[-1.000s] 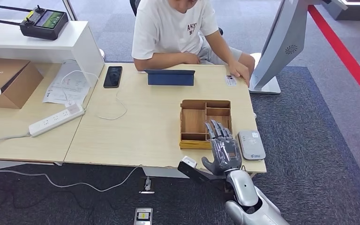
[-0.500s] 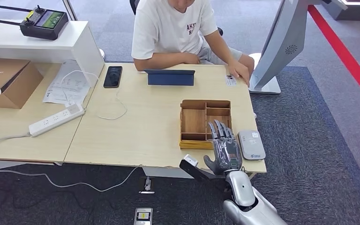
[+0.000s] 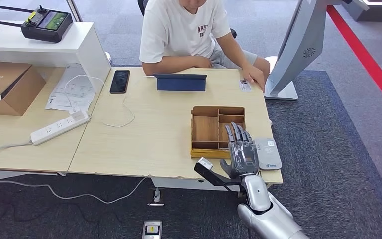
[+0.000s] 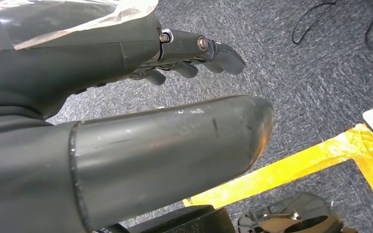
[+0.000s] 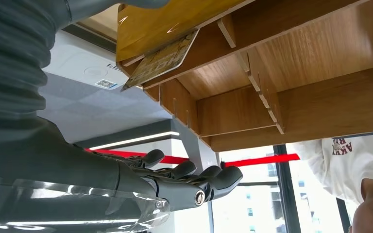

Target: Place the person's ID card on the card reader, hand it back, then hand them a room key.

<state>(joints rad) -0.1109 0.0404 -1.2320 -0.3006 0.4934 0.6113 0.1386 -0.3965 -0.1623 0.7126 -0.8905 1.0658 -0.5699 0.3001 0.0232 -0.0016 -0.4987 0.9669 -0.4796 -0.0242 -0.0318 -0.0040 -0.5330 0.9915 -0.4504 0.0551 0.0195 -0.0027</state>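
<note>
My right hand [image 3: 241, 152] hovers flat with fingers spread over the near right corner of the wooden tray [image 3: 206, 130], holding nothing. The grey card reader [image 3: 267, 153] lies just right of the hand, near the table's front edge. In the right wrist view a yellowish card [image 5: 161, 59] leans in a tray compartment [image 5: 291, 58], apart from the fingers [image 5: 194, 182]. A small card [image 3: 244, 85] lies at the far right of the table, by the seated person's hand [image 3: 254, 76]. My left hand [image 4: 189, 56] hangs over the carpet, holding nothing.
A dark tablet [image 3: 181, 82] stands before the person [image 3: 186, 30]. A phone [image 3: 120, 81], a power strip [image 3: 59, 127] and cables lie at the left. A white kiosk stand [image 3: 298, 50] rises beside the table's right end. A cardboard box [image 3: 7, 87] sits far left.
My right hand has moved forward and a little right, staying over the tray's near right corner. The person and the cards have not moved.
</note>
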